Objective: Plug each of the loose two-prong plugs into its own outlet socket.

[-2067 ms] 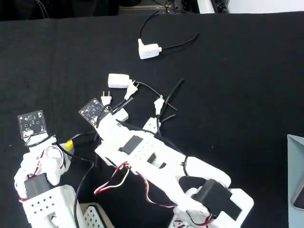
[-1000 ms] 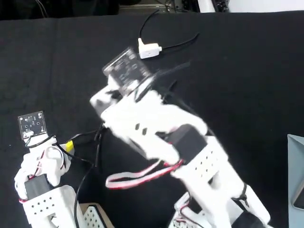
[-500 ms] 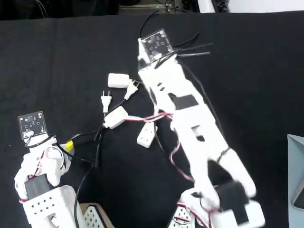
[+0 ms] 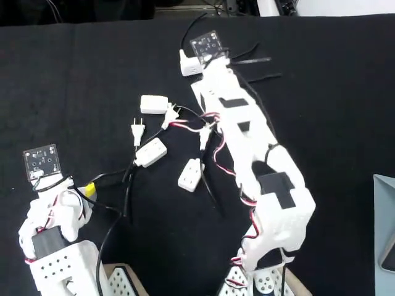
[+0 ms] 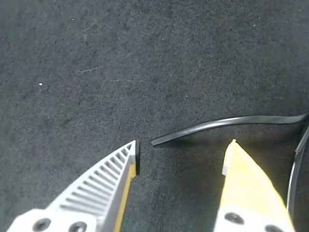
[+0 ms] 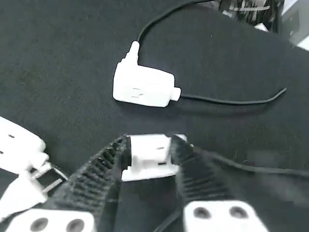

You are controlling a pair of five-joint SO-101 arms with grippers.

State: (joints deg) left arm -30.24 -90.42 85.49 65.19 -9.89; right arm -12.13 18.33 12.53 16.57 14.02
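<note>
White blocky plug (image 6: 147, 159) clamped in ribbed right pincer (image 6: 150, 141); left pincer (image 5: 184, 144) gapes wide over fuzzy black cloth (image 5: 96, 58).

High camera down over whole table (image 4: 345, 92); wrist cameras close above it; far socket (image 6: 143, 88) shared with right.

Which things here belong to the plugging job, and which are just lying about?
Job:
white connector, clamped in right pincer
far socket
loose plugs
other sockets

Lying about:
teal object at table edge
left pincer, open, empty
</note>
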